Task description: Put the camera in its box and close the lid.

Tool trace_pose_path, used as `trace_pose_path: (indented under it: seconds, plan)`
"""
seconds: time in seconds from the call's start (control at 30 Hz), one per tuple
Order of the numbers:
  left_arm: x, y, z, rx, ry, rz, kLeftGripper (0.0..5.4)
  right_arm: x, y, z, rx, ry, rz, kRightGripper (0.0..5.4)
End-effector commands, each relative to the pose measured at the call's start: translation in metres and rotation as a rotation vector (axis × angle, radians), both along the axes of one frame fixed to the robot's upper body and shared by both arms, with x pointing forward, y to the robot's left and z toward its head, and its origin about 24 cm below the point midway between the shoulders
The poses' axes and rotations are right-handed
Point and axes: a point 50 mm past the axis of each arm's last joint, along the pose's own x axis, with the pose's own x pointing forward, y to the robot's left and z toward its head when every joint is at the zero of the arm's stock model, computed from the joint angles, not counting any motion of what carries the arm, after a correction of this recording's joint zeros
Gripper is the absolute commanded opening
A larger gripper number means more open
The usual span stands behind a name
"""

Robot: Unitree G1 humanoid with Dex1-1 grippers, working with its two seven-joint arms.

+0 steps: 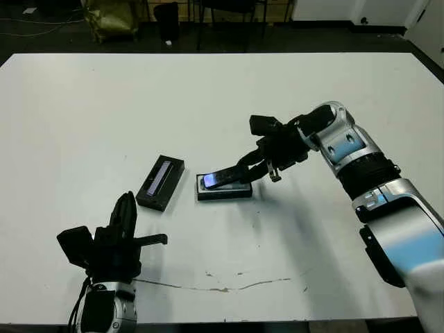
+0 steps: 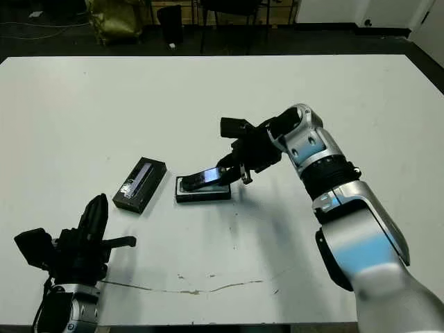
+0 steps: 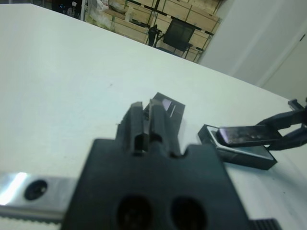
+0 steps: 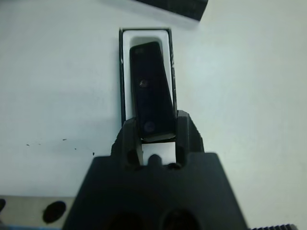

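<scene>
White tabletop [image 1: 208, 97] fills my view, a dark room beyond its far edge. On my feed the camera [image 1: 223, 179] sits tilted over the box [image 1: 223, 191], its far end down toward the white lining, its near end pinched in my right gripper [image 1: 248, 173]. Just left of the box lies the lid [image 1: 161, 182], strip up. Nearer me than the lid, my left gripper [image 1: 125, 210] hovers, fingers pressed together, holding nothing.

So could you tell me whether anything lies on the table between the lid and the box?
Nothing does. In the left eye view the lid and the box lie apart, with only a strip of bare white table between them.
</scene>
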Motion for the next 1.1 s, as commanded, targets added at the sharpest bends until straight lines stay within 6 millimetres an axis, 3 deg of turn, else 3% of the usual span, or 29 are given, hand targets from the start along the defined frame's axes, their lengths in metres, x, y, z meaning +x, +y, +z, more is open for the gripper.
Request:
trace_pose_path:
  seconds: [0.03,0.53,0.9,1.1]
  plan:
    - [-0.002,0.0,-0.005,0.001,0.031,0.006,0.0,-0.003,0.002,-0.007,-0.047,0.012,0.003,0.28]
    - [-0.004,0.0,-0.007,0.002,0.034,0.012,0.0,-0.009,0.014,-0.017,-0.055,0.041,0.029,0.28]
    - [-0.003,-0.002,-0.008,0.004,0.037,0.016,0.0,-0.017,0.035,-0.025,-0.075,0.012,0.078,0.28]
    - [-0.004,-0.002,-0.008,0.005,0.039,0.017,0.0,-0.017,0.033,-0.024,-0.081,0.019,0.108,0.28]
